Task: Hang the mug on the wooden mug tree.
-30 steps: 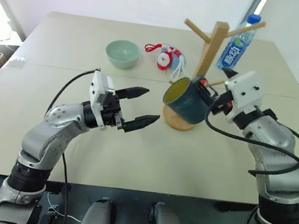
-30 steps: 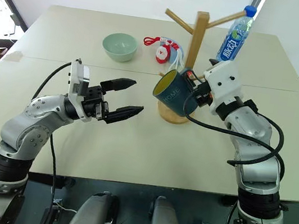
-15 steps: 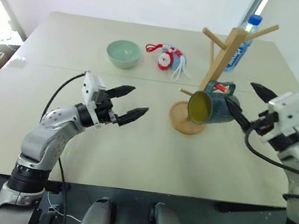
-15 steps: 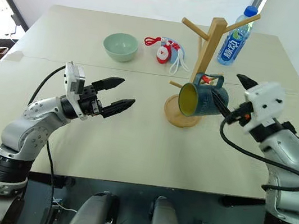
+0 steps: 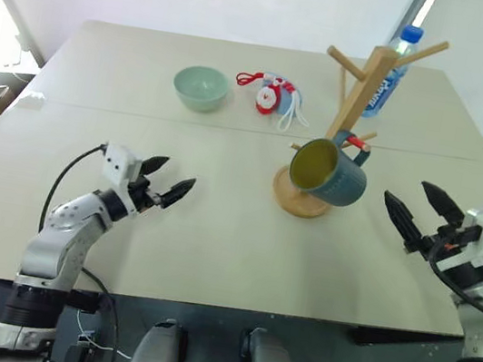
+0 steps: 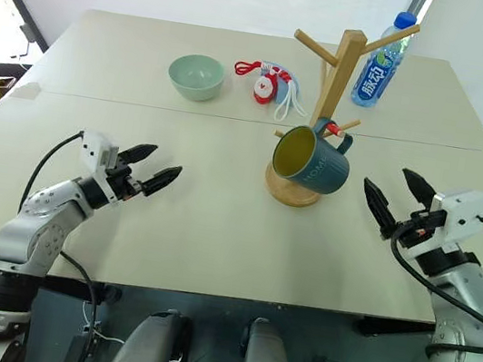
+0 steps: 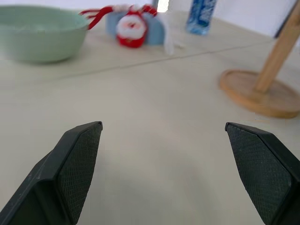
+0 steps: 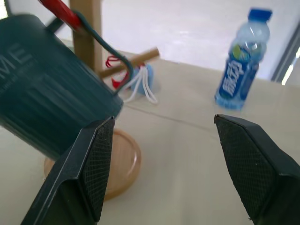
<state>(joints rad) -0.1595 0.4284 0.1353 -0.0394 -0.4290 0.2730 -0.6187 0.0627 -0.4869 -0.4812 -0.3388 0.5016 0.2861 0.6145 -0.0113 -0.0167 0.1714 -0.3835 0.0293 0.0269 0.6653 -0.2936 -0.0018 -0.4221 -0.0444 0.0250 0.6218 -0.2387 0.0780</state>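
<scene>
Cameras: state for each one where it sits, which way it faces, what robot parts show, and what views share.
Left and right eye views: on the head, looking forward and down over the beige table; both arms show, left gripper and right gripper open.
Left wrist view: along its two black fingers toward the pale green bowl and the light wooden mug tree.
Right wrist view: along its fingers toward the slate blue-grey mug hanging on a red-tipped peg.
Shared: mug tree, clear blue-labelled bottle.

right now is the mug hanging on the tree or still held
Hanging: the mug hangs tilted by its handle from a red-tipped peg of the wooden mug tree, with both grippers away from it.
</scene>
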